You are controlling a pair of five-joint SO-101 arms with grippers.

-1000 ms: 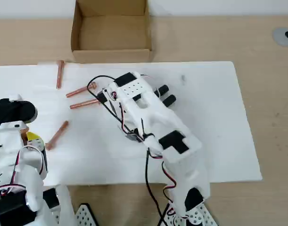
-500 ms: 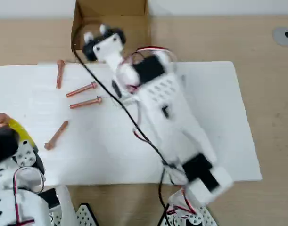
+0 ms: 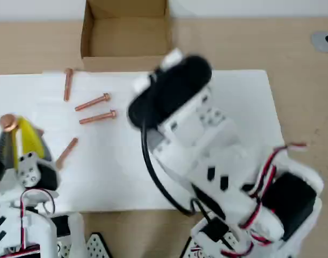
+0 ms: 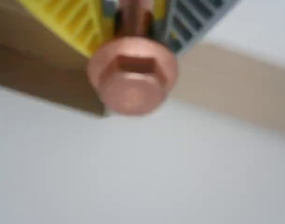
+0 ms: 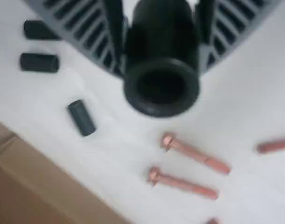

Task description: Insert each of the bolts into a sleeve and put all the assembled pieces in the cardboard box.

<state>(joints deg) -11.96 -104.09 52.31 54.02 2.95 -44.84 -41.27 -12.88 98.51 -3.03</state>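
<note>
My left gripper (image 3: 16, 138), with one yellow finger, is shut on a copper bolt (image 3: 8, 122) at the white sheet's left edge; its hex head (image 4: 132, 74) points at the left wrist camera. My right gripper (image 5: 161, 28) is shut on a black sleeve (image 5: 162, 80), open end toward the right wrist camera, held above the sheet. The right arm (image 3: 206, 140) rises large over the sheet's middle. Several loose bolts (image 3: 97, 116) lie on the sheet's left part. Three loose sleeves (image 5: 81, 117) lie near the box side. The cardboard box (image 3: 126, 35) stands open behind the sheet.
A white sheet (image 3: 249, 107) covers the wooden table. A grey disc (image 3: 322, 40) sits at the far right corner. The box's cardboard wall (image 5: 35, 186) borders the sheet close to the loose sleeves. Two loose bolts (image 5: 194, 154) lie side by side below the held sleeve.
The right arm swung from the sheet's middle toward the box, then lifted high and back toward the camera. The left gripper rose with the bolt.
</note>
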